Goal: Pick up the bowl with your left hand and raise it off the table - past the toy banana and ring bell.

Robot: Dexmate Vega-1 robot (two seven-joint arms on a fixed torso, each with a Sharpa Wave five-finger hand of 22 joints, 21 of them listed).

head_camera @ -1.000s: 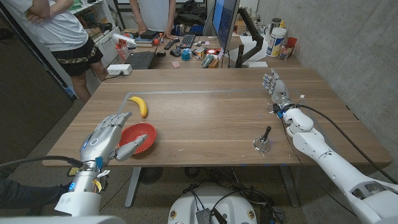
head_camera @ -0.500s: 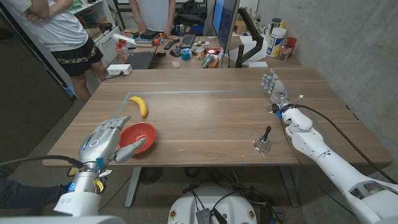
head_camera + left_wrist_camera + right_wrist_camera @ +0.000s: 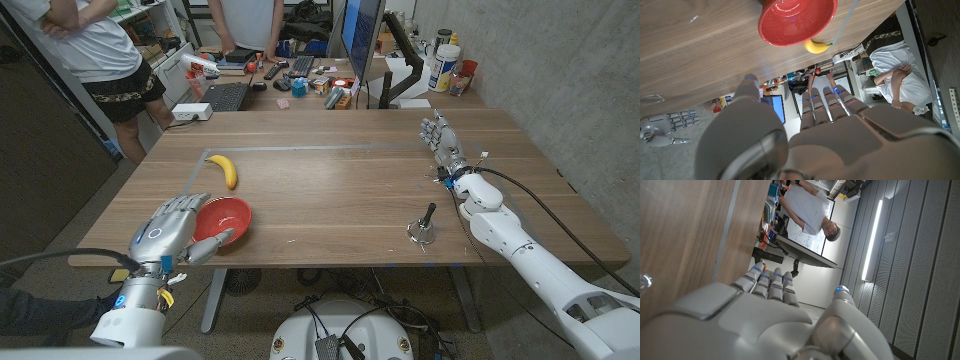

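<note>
A red bowl sits near the table's front left corner; it also shows upright and empty in the left wrist view. My left hand is beside it on the left, fingers spread, thumb held above the bowl's near rim, gripping nothing. From the wrist, my left hand stops short of the bowl. The yellow toy banana lies just beyond the bowl. The ring bell stands at front right. My right hand stays by the far right edge, fingers straight and empty.
A pale tape line runs across the table behind the banana. Two people stand beyond the far left corner, by a desk with a keyboard, a monitor and clutter. A grey wall closes the right side.
My left hand has come down a little beside the bowl. Bowl, banana, bell and right hand have not moved.
</note>
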